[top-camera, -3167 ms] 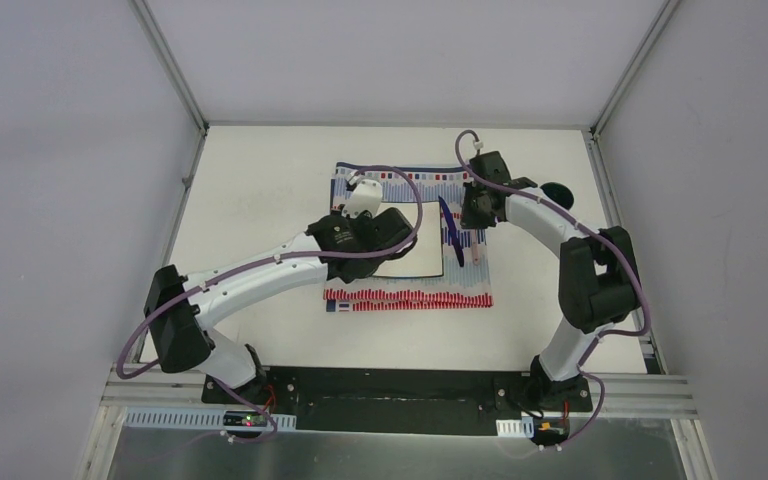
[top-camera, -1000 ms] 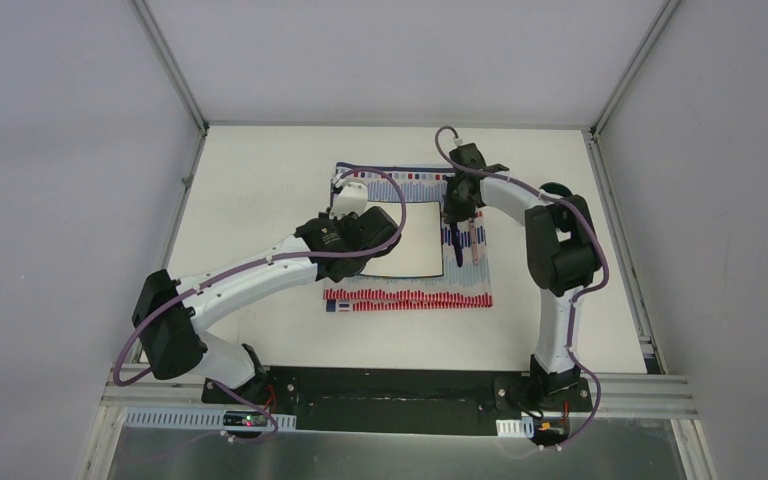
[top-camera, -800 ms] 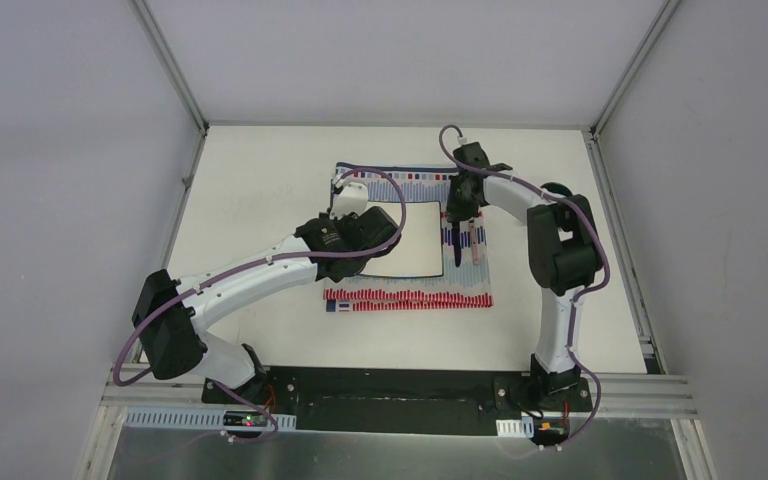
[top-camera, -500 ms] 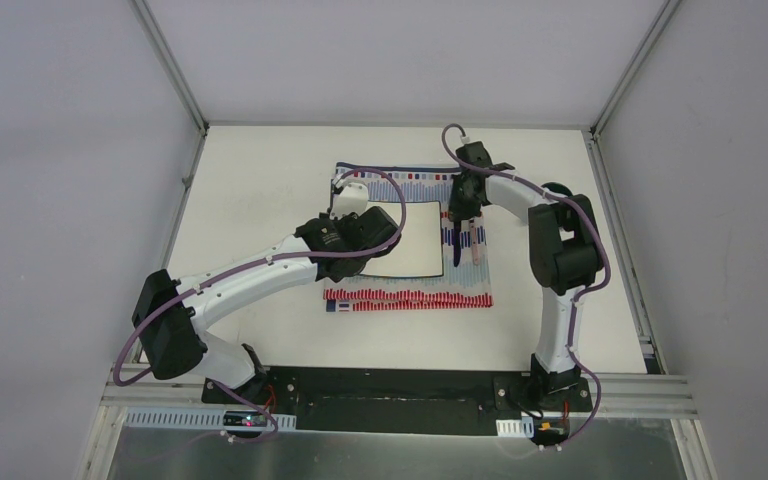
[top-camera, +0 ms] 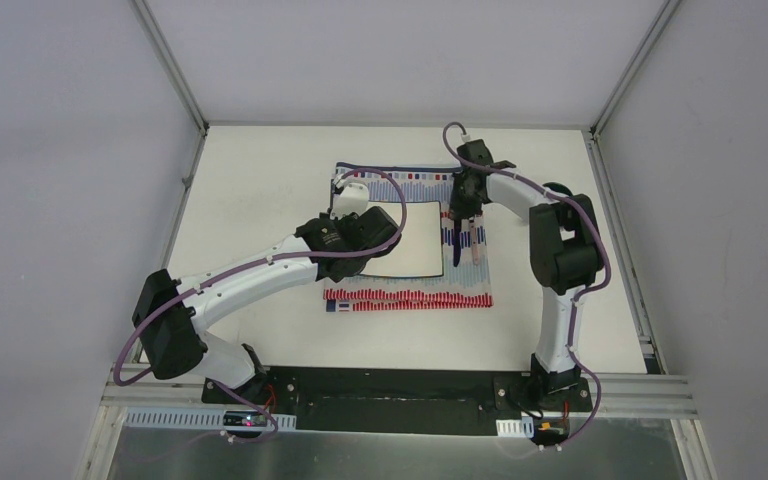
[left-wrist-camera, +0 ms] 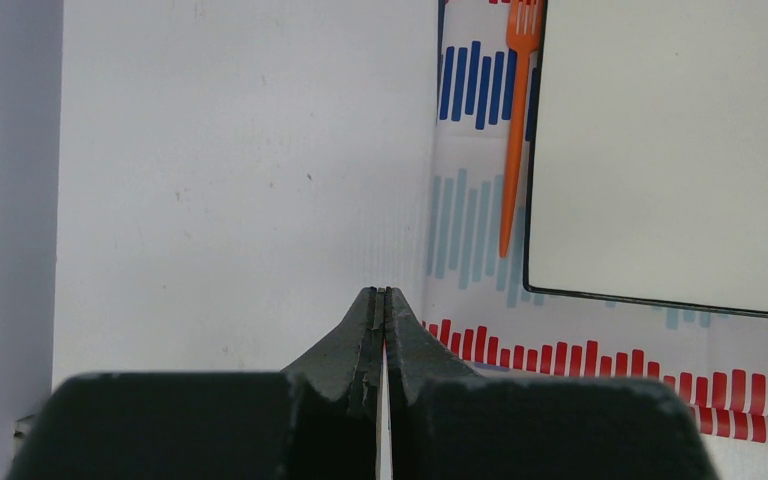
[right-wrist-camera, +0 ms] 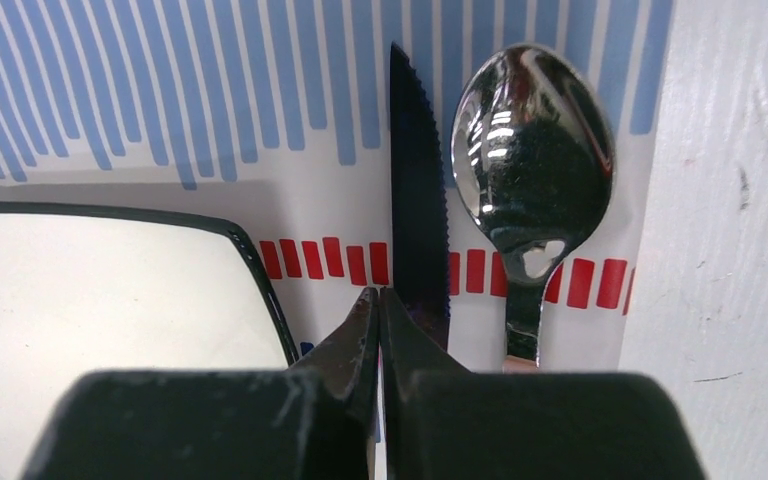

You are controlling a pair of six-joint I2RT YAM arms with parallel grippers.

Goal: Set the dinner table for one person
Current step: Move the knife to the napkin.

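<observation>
- Dinner table surface (top-camera: 250, 200): matte white, framed by grey rails, spreading ahead of both arm bases. It carries a striped placemat (top-camera: 410, 296) near its centre.
- Left end effector (left-wrist-camera: 381, 300): jaws pressed together, nothing between them. It hangs over bare surface just off the placemat's left edge, near the red-barred near corner.
- Orange fork (left-wrist-camera: 513, 130): flat on the placemat's blue bars, tines pointing away, just beside the plate's left rim.
- White square plate (top-camera: 415, 240): black-edged, sits on the middle of the placemat. The left wrist hides its left part in the top view.
- Serrated knife (right-wrist-camera: 415, 180): dark blade flat on the placemat, just right of the plate's corner and parallel to the spoon.
- Right end effector (right-wrist-camera: 378, 295): jaws closed tight, tips low over the placemat. The knife blade runs out from under the right finger; cannot tell whether they touch.
- Spoon (right-wrist-camera: 532, 150): shiny bowl facing up, just right of the knife, near the placemat's right edge.
</observation>
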